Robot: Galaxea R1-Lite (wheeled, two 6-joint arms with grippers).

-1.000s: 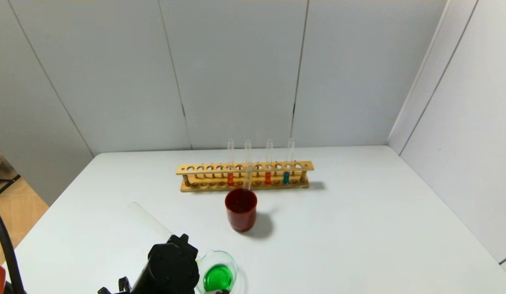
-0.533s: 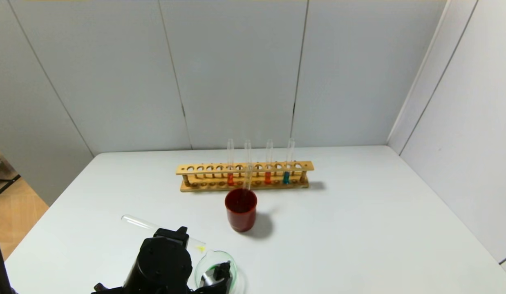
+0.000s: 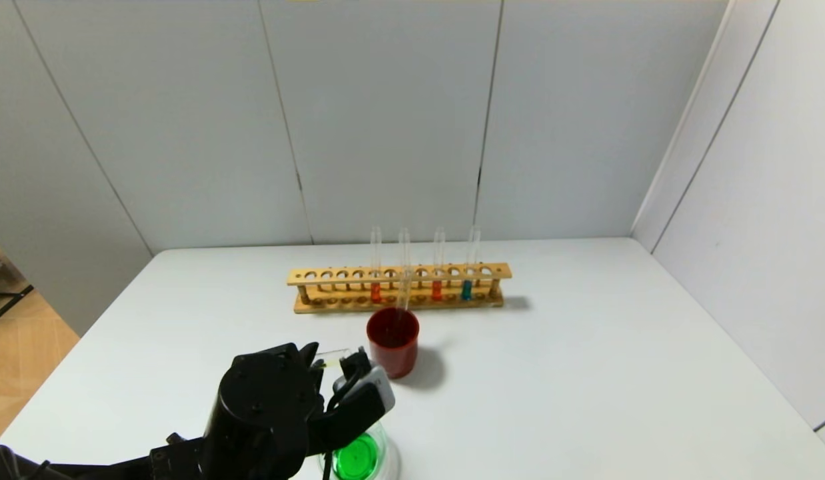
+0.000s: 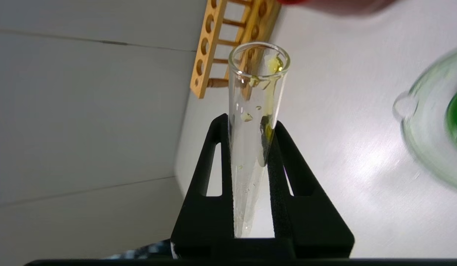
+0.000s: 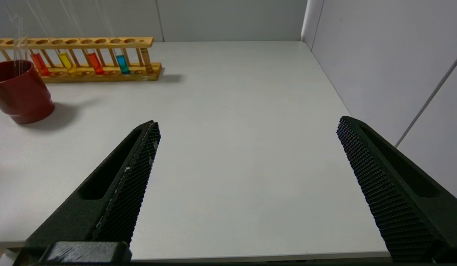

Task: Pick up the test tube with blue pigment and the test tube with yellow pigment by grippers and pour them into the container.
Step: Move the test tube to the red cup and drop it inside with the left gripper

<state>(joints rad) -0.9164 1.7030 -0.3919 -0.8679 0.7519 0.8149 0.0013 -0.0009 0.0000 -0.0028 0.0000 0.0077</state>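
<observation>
My left gripper (image 3: 334,365) is shut on a nearly empty test tube with yellow pigment (image 4: 256,92); only yellow drops cling inside. It holds the tube above the table between the container (image 3: 386,445) and the red cup, mouth toward the rack. The container, a glass beaker holding green liquid, also shows in the left wrist view (image 4: 409,125). A test tube with blue pigment (image 3: 466,288) stands in the wooden rack (image 3: 332,275); it also shows in the right wrist view (image 5: 122,63), with a second yellow tube (image 5: 67,62). My right gripper (image 5: 248,122) is open and empty over the table's front right.
A dark red cup (image 3: 393,348) stands in front of the rack with an empty clear tube leaning in it. Two orange-red tubes (image 3: 376,291) stand in the rack. Walls close the back and right sides. The right half of the table is bare.
The left gripper has swung up from beside the beaker and turned, moving the tube away from the beaker toward the red cup. The green liquid shows again under the gripper.
</observation>
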